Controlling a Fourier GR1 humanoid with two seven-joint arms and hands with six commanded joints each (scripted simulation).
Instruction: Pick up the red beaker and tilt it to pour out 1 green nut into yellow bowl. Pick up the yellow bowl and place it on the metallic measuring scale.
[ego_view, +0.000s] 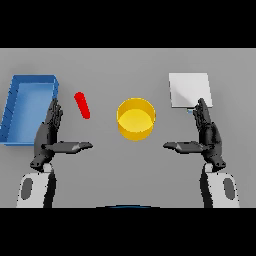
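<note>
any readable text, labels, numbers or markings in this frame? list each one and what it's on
None: no legible text anywhere in the head view.
Metallic measuring scale: plain pale top; a small bluish spot at its near edge, too small to read.
Red beaker: no markings visible.
Yellow bowl: plain.
Blue bin: plain.
Left hand and right hand: dark, no labels.

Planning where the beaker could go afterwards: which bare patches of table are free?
Free: between yellow bowl and scale; the near strip between left hand and right hand. Crowded: blue bin, left hand and red beaker sit close together.
</note>
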